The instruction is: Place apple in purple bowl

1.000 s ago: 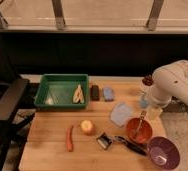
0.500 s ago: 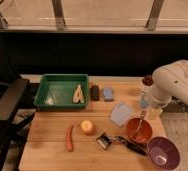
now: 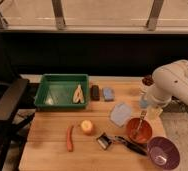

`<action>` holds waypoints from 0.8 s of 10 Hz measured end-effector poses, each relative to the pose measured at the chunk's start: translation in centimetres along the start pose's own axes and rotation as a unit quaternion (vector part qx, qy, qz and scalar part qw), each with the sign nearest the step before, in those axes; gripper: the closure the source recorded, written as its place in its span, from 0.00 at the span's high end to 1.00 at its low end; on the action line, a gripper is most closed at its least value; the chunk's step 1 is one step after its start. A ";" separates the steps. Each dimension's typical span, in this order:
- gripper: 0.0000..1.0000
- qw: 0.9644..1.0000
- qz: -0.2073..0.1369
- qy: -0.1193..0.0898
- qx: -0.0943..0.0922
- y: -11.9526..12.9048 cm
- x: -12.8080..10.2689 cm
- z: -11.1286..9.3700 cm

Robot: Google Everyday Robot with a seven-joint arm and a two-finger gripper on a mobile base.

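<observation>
Whether the robot's gripper is open or closed cannot be told. It hangs below the white robot arm, over the right rear of the light wooden table. Nothing has shifted in the last second. The small round yellow-orange apple sits untouched mid-table beside the long orange carrot, well apart from the glossy round purple bowl at the front right corner. By the look of it, the reach has not begun.

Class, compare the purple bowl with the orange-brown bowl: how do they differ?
The purple bowl is larger and empty; the orange-brown bowl holds a utensil. The purple bowl sits at the table's front right corner; the orange-brown bowl lies farther back, nearer the gripper by the right edge. Both are round and upright.
</observation>
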 end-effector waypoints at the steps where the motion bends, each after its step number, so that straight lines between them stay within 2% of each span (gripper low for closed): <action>1: 0.65 1.000 -0.022 -0.010 0.001 -0.1 -0.9 -0.1; 2: 0.65 0.999 -0.043 -0.026 0.000 -0.4 -2.5 -0.2; 4: 0.65 0.994 -0.085 -0.076 -0.007 -0.6 -6.8 -0.5; 6: 0.65 0.983 -0.129 -0.128 -0.016 -0.4 -11.9 -0.7; 7: 0.65 0.979 -0.143 -0.144 -0.019 -0.2 -13.5 -0.9; 8: 0.65 0.979 -0.141 -0.143 -0.019 -0.1 -13.3 -0.9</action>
